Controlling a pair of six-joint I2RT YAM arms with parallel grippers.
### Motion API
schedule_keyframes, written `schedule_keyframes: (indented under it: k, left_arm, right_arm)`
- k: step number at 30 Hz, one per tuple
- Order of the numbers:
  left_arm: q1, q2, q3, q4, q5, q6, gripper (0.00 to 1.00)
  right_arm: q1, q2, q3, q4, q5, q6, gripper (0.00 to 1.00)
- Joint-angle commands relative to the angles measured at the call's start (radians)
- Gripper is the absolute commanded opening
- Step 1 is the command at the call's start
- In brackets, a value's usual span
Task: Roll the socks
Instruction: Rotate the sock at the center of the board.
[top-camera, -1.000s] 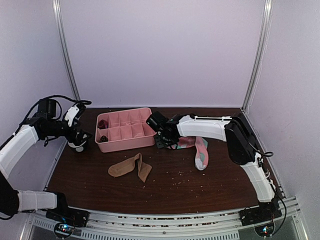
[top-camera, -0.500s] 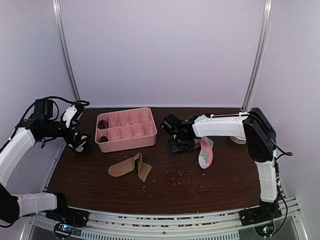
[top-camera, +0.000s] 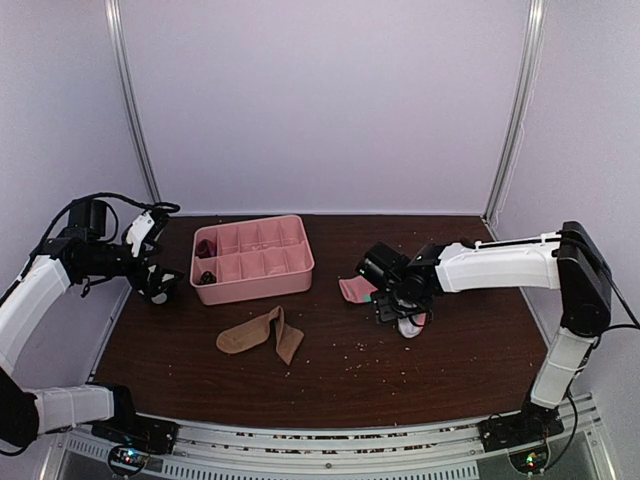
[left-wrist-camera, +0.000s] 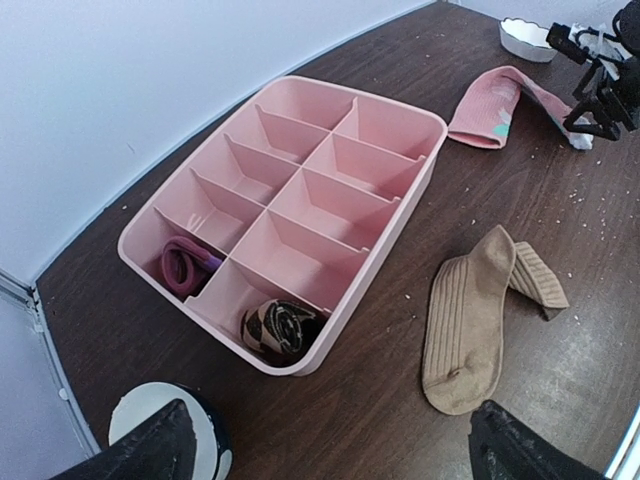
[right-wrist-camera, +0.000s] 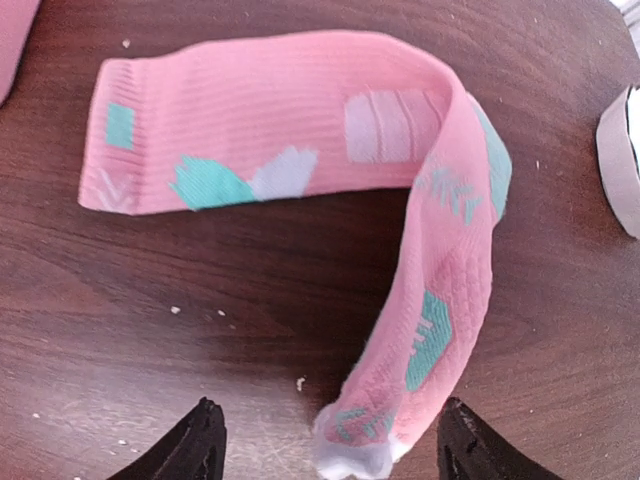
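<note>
- One pink sock (right-wrist-camera: 300, 150), patched in white and mint green, is seen flat on the dark table (right-wrist-camera: 200, 330), bent into an arch. Whether a second lies beneath cannot be told.
- Its toe end is flanked by the right gripper (right-wrist-camera: 330, 455), whose fingers are spread wide with a gap on each side; nothing is gripped.
- One tan-beige sock is laid bent in a V at 9 o'clock from the pink sock, well apart and unrolled.
- A pink divided tray (top-camera: 255, 287) is set at 12 o'clock from the tan sock. A dark patterned roll (left-wrist-camera: 280, 328) and a magenta roll (left-wrist-camera: 183, 265) are lodged in its two left-end compartments.
- The left gripper (left-wrist-camera: 335, 450) is positioned at 9 o'clock from the tray, spread wide and empty, beside a white round dish (left-wrist-camera: 138, 408).
</note>
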Motion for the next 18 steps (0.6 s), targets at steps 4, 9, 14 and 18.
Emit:
schedule_keyframes:
  k: [4,9,14,18]
  left_arm:
    - [0.005,-0.028,0.008,-0.001,0.029,0.018,0.97]
    - [0.005,-0.031,0.014,-0.002,0.026,0.016,0.97]
    - [0.004,-0.043,0.019,-0.010,0.025,0.016,0.97]
    - [0.005,-0.061,0.022,-0.029,0.028,0.016,0.97]
  right_arm:
    - [-0.010,0.031,-0.084,0.020,0.047,0.040,0.60]
    - [0.011,-0.015,-0.096,0.021,0.077,0.003,0.10]
    - [0.090,-0.104,-0.070,-0.058,0.133,-0.035,0.00]
    - [0.210,-0.152,0.001,-0.190,0.189,-0.043,0.00]
